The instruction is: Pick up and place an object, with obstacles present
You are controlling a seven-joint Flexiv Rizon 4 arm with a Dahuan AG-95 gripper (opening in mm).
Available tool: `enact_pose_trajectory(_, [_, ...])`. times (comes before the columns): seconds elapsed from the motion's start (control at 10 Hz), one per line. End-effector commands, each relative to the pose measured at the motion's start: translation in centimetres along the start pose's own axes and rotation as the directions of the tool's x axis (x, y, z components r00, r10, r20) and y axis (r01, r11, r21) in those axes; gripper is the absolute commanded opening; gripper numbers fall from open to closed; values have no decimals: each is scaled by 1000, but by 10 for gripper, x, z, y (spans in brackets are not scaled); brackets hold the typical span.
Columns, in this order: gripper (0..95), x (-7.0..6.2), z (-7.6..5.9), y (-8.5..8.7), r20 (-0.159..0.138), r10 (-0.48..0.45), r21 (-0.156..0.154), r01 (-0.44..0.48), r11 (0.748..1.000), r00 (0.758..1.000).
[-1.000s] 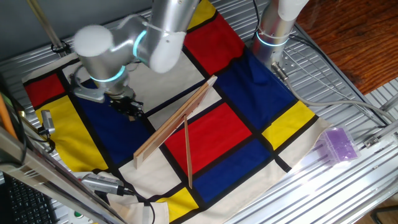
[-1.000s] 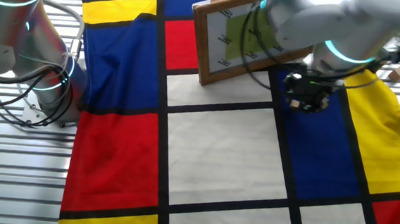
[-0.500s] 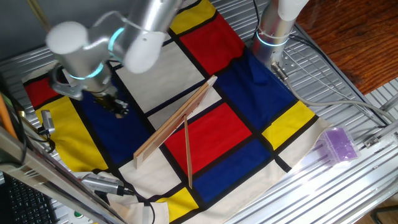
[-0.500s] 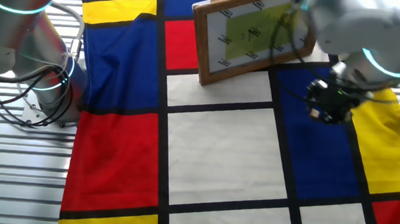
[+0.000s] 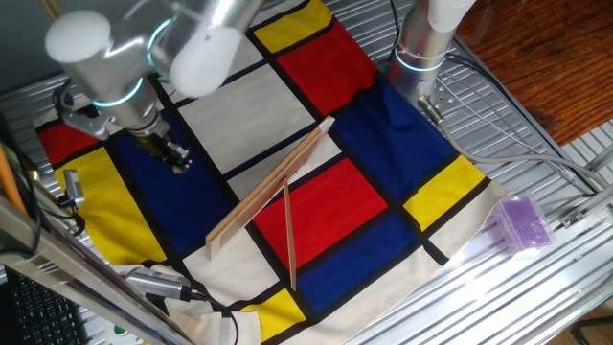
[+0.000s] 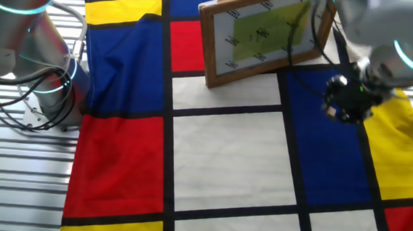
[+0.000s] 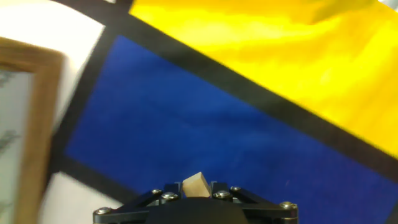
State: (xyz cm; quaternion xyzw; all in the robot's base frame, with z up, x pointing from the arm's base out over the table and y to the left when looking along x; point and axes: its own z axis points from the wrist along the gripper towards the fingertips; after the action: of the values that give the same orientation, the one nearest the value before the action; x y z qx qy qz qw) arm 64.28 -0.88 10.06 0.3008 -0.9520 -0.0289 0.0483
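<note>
Ribbed metal worktop (image 5: 536,287), colour-block cloth (image 5: 335,206) spread over it, picture frame standing on the cloth, propped by its thin back leg, purple box (image 5: 520,222) on bare metal beside the cloth

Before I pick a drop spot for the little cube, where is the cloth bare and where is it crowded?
Bare: the blue panel under the gripper, bordered by yellow, and the white panel beside it. Crowded: mid-cloth, where the picture frame stands propped by its thin back leg. The gripper holds the cube.
</note>
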Motion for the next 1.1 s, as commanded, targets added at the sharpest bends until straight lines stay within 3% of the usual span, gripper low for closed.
enact_pose_trajectory(0.1, [0,2,-24,24,-13,39,-9,-39,999,999])
enact_pose_trajectory(0.3, [0,9,-48,59,-13,94,-6,-94,996,995])
enact_pose_trajectory(0.5, [0,11,-56,76,-14,114,-3,-114,993,993])
enact_pose_trajectory(0.9, [0,11,-56,76,-6,114,-5,-114,993,993])
enact_pose_trajectory(1.1, [0,11,-56,76,14,103,-7,-102,995,995])
